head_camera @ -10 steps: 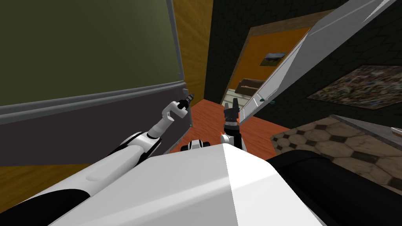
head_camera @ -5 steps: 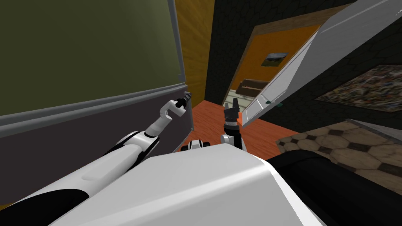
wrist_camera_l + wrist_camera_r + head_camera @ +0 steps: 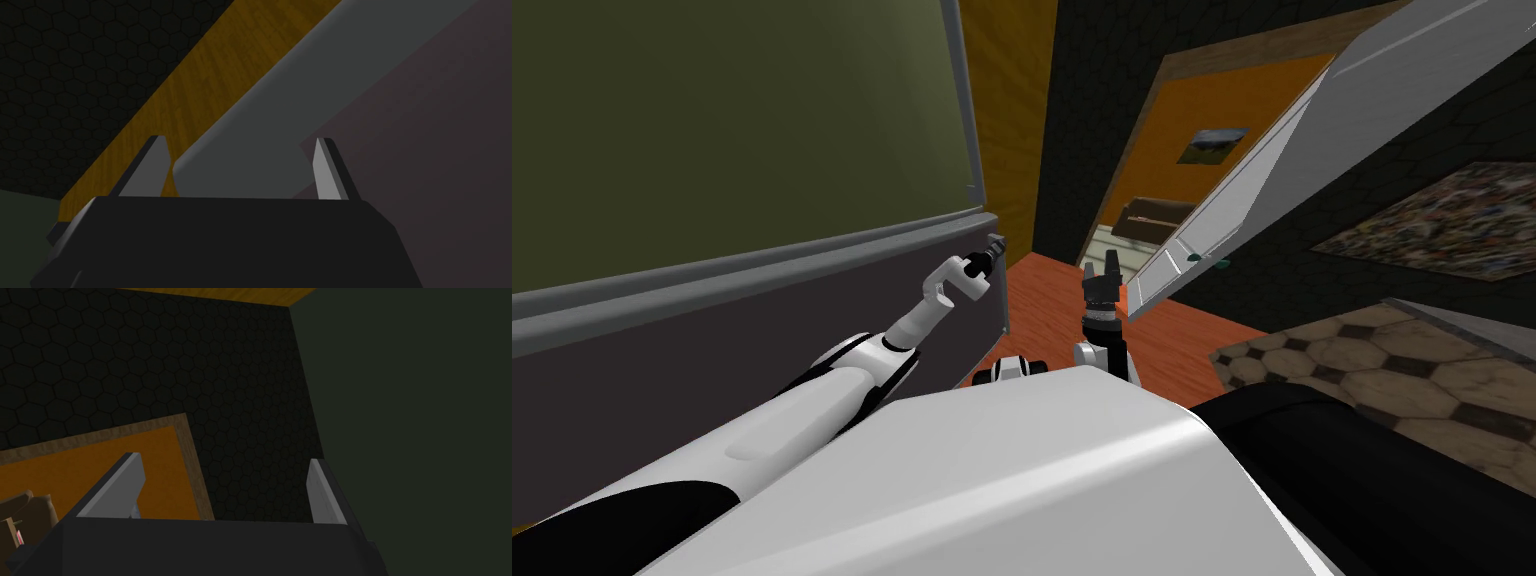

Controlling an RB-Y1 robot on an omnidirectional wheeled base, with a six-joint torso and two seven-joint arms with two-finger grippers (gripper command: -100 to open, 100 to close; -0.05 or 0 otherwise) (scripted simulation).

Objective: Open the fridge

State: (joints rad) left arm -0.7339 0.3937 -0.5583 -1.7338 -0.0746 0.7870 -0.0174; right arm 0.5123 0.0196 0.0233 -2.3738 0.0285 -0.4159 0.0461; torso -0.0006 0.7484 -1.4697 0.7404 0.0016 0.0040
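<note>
1. In the head view, the left claw (image 3: 996, 243) was held out at the far corner of the fridge (image 3: 712, 330). It sat where the grey strip (image 3: 762, 262) between the olive upper panel (image 3: 712, 120) and the purplish-grey lower face came to its end. The fridge's bulk stretched away to the outer side of that claw. The right claw (image 3: 1110, 262) pointed forward over the red-orange floor (image 3: 1052, 300), well apart from the fridge. A white panelled door (image 3: 1272, 170) stood just beyond it on its outer side.

2. In the left wrist view, the two fingers (image 3: 150, 167) stood apart. The end of the grey strip lay between them and ran on ahead of the claw. The purplish-grey face lay past one finger and a yellow-brown wooden panel (image 3: 200, 85) past the other. I could not tell whether either finger touched the strip.

3. In the right wrist view, the fingers (image 3: 322, 490) stood apart with nothing between them. Ahead was a dark hexagon-patterned wall (image 3: 150, 363), and beside one finger was a wood-framed doorway (image 3: 100, 463) onto an orange wall.
</note>
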